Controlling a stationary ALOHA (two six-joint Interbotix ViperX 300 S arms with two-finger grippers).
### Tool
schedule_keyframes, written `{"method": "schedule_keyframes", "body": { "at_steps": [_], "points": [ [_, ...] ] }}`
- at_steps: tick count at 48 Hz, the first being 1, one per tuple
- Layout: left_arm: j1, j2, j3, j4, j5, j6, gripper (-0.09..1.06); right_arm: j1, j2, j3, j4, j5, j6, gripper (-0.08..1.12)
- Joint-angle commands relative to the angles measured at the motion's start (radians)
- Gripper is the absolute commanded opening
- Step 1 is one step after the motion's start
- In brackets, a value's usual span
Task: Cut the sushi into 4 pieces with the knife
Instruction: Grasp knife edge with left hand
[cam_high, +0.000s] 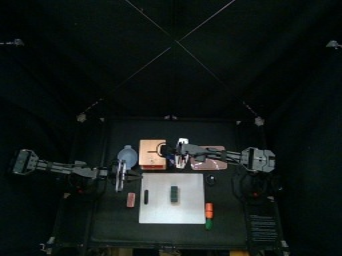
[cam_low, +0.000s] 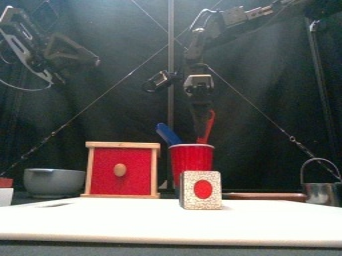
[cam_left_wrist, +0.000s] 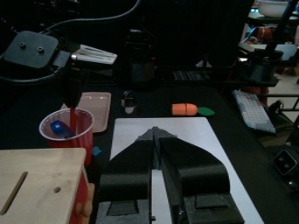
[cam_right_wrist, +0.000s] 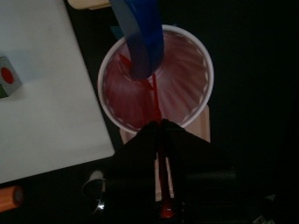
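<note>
Your right tool (cam_right_wrist: 158, 127) is gripping the red knife (cam_low: 209, 125), which is standing in the red cup (cam_low: 191, 162) with the blue knife (cam_low: 166, 133). Your left tool (cam_left_wrist: 156, 133) is hovering closed and empty beside the wooden box (cam_low: 123, 170). The sushi roll (cam_low: 201, 190) is sitting on the white board (cam_high: 158, 210).

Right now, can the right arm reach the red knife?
Probably yes: the right gripper hangs directly above the cup, where the red knife stands upright; only the blue knife leans beside it.

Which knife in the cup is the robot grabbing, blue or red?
The red knife: the right end effector is shut on it in the red cup, while the blue knife leans untouched beside it.
</note>
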Motion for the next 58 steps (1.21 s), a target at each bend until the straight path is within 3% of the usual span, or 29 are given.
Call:
{"method": "schedule_keyframes", "body": {
  "at_steps": [1, 21, 36, 49, 58],
  "points": [
    [0.0, 0.002, -0.012, 0.0, -0.008, 0.0, 0.48, -0.008, -0.021, -0.044, -0.002, 0.008, -0.006, 0.2],
    [0.003, 0.002, -0.006, 0.0, -0.008, 0.0, 0.48, -0.002, -0.132, -0.206, 0.009, 0.176, 0.005, 0.19],
    [0.006, 0.002, -0.009, 0.0, -0.015, 0.002, 0.48, 0.104, -0.305, -0.178, -0.002, 0.164, 0.049, 0.2],
    [0.008, 0.002, -0.012, 0.0, -0.049, 0.005, 0.49, 0.186, -0.449, -0.023, -0.044, -0.034, 0.156, 0.2],
    [0.008, 0.002, -0.012, 0.0, -0.078, 0.006, 0.49, 0.232, -0.588, 0.19, -0.064, -0.334, 0.236, 0.2]
  ]
}}
